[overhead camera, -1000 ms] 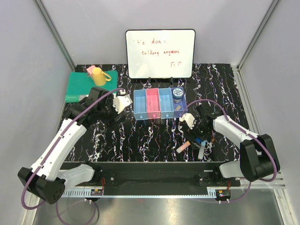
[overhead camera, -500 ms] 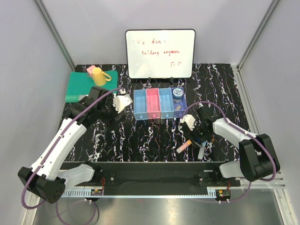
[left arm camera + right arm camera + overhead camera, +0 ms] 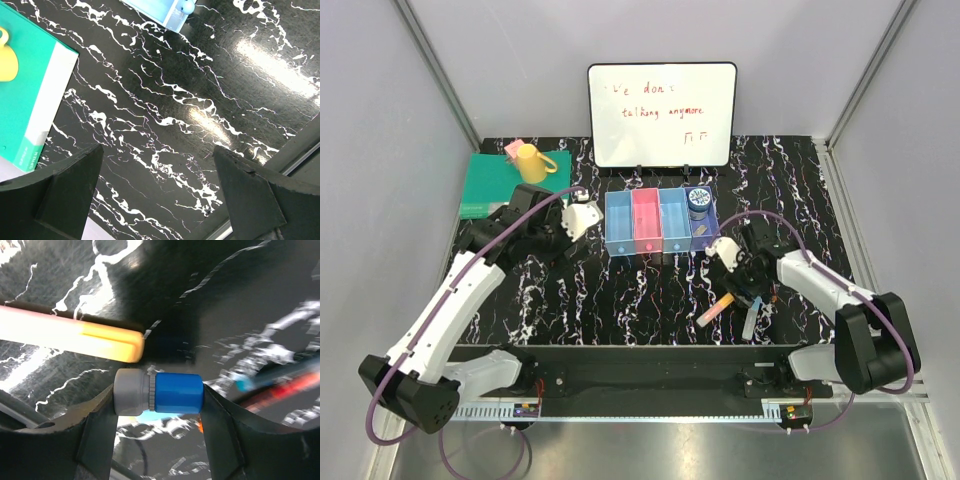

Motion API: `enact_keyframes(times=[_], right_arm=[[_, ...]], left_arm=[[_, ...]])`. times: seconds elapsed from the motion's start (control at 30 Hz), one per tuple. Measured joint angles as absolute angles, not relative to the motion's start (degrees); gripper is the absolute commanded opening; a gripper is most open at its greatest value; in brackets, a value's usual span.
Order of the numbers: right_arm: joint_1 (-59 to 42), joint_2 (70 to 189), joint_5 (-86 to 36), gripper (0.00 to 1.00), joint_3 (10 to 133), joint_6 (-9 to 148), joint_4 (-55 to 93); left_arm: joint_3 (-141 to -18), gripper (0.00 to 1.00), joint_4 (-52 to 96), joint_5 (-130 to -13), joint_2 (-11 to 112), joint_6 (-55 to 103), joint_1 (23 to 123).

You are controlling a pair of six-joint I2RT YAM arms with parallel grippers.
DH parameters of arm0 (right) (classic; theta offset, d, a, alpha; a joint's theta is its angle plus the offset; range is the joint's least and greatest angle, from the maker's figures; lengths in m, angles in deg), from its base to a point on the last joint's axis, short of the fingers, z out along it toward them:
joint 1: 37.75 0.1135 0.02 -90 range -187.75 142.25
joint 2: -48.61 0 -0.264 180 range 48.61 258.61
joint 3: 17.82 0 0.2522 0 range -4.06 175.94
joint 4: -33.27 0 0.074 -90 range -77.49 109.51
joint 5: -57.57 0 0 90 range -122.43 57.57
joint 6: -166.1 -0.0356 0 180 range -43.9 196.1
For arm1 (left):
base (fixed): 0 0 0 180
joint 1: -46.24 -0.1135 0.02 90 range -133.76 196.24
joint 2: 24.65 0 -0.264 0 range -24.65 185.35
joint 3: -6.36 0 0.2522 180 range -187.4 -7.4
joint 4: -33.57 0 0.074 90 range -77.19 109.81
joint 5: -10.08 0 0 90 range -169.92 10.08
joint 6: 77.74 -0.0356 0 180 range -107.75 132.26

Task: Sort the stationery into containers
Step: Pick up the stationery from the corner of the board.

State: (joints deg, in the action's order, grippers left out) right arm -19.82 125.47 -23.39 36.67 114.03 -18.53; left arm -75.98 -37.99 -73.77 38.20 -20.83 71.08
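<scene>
My right gripper (image 3: 159, 400) is shut on a short blue-capped grey marker (image 3: 160, 391), held end to end between the fingers above the table. It shows in the top view (image 3: 747, 285) over loose stationery: an orange-pink marker (image 3: 714, 310) (image 3: 70, 332) and thin pens (image 3: 751, 321) (image 3: 280, 382). The four joined bins (image 3: 662, 222), blue, pink-red, blue and purple, stand behind; a round blue-white patterned roll (image 3: 698, 201) sits in the purple one. My left gripper (image 3: 159, 190) is open and empty over bare table, left of the bins (image 3: 572, 222).
A green book (image 3: 490, 185) (image 3: 25, 100) with a yellow mug (image 3: 532, 162) on it lies at the back left. A whiteboard (image 3: 662, 114) stands behind the bins. The corner of the blue bin (image 3: 172, 12) shows in the left wrist view.
My right gripper has shifted slightly over the loose stationery with the blue-capped marker. The orange-pink marker has not moved. The left arm has not moved.
</scene>
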Motion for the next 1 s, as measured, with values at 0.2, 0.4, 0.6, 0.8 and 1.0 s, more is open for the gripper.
enact_keyframes(times=[0.2,0.4,0.6,0.8,1.0], right_arm=[[-19.8,121.4,-24.9,0.33,42.1,114.9,-21.3],[-19.8,118.5,-26.7,0.33,49.2,118.1,-22.2],[-17.2,115.8,-30.8,0.32,51.1,125.0,-18.1],[-9.9,111.1,-36.7,0.31,49.5,135.0,-8.3],[-5.1,111.0,-42.2,0.31,49.3,142.1,2.6]], left_arm=[[-76.4,0.99,-38.1,-72.6,39.4,-20.3,71.1],[-78.8,0.99,-38.7,-68.5,41.0,-18.4,71.1],[-85.6,0.99,-39.8,-60.5,47.7,-14.7,71.1],[-96.8,0.99,-40.8,-50.4,58.6,-9.9,71.1],[-107.0,0.99,-40.8,-40.2,67.7,-3.6,71.1]])
